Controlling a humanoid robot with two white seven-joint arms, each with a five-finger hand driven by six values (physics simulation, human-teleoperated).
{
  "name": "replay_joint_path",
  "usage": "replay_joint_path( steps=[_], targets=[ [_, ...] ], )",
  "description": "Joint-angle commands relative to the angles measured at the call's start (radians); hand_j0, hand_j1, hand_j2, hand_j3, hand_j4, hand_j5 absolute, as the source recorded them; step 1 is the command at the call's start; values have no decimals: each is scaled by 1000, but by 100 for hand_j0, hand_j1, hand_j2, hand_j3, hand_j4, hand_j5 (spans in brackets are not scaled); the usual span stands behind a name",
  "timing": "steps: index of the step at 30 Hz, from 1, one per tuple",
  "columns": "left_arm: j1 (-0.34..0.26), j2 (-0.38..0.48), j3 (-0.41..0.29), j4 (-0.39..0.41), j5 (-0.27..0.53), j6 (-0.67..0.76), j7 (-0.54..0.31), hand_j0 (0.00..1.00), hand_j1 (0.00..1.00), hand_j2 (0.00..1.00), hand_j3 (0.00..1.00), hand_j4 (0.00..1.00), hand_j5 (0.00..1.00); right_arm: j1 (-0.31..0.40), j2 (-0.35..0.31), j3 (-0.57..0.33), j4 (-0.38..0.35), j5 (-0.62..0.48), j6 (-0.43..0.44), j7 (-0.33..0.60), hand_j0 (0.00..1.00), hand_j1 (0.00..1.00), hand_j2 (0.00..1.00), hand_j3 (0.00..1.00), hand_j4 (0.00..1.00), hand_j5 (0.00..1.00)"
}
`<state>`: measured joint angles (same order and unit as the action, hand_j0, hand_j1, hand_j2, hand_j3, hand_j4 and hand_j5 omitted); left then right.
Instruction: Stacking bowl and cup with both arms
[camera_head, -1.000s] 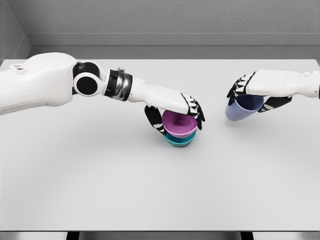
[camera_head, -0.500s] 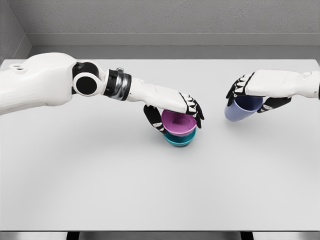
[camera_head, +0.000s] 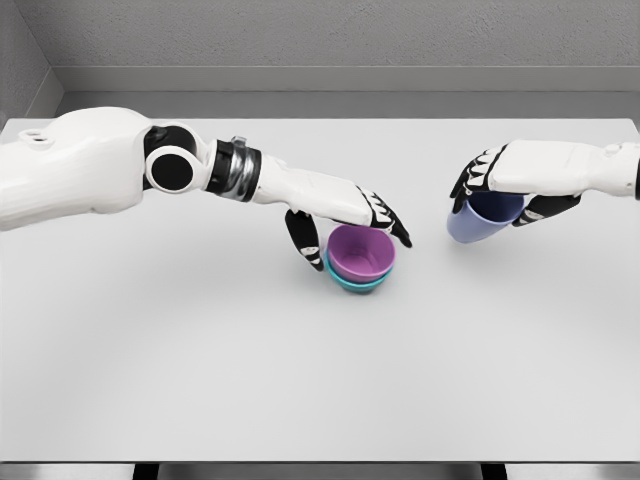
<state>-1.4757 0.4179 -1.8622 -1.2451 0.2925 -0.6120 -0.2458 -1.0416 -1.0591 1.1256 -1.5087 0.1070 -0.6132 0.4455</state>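
A purple bowl (camera_head: 360, 254) sits nested in a teal bowl (camera_head: 358, 284) at the table's middle. My left hand (camera_head: 352, 238) hovers just over them. Its fingers (camera_head: 385, 215) stretch out above the purple bowl's far rim and the thumb hangs beside the bowl's left wall, so the hand is open and no longer grips the bowl. At the right, my right hand (camera_head: 500, 200) is shut on a lavender-blue cup (camera_head: 474, 223). The cup is tilted with its mouth toward the hand and is held just above the table.
The grey table (camera_head: 300, 380) carries nothing else. A grey wall runs behind its far edge, and the front edge lies near the bottom of the head view.
The purple bowl has dropped deeper into the teal bowl, and my left hand's fingers have spread and lifted off it. The right hand with the cup has edged slightly left.
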Motion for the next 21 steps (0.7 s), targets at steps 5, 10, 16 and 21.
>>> replay_joint_path(
  steps=[5,10,16,21],
  targets=[
    [2,35,11,-2,7,1,5,100,100,100,100,100,100,0,1,-1,-8,-7,2,-1,67,67,67,67,67,67],
    [0,200,84,-20,10,1,11,100,100,100,100,100,100,0,-1,-3,-28,-7,2,-1,67,67,67,67,67,67],
    [136,371,304,-85,-3,1,11,100,100,100,100,100,100,-15,1,-1,-51,-7,2,-1,67,67,67,67,67,67],
    [270,481,432,-103,-16,1,11,100,100,100,100,100,100,-26,1,-1,-80,-9,2,-2,67,67,67,67,67,67]
  ],
)
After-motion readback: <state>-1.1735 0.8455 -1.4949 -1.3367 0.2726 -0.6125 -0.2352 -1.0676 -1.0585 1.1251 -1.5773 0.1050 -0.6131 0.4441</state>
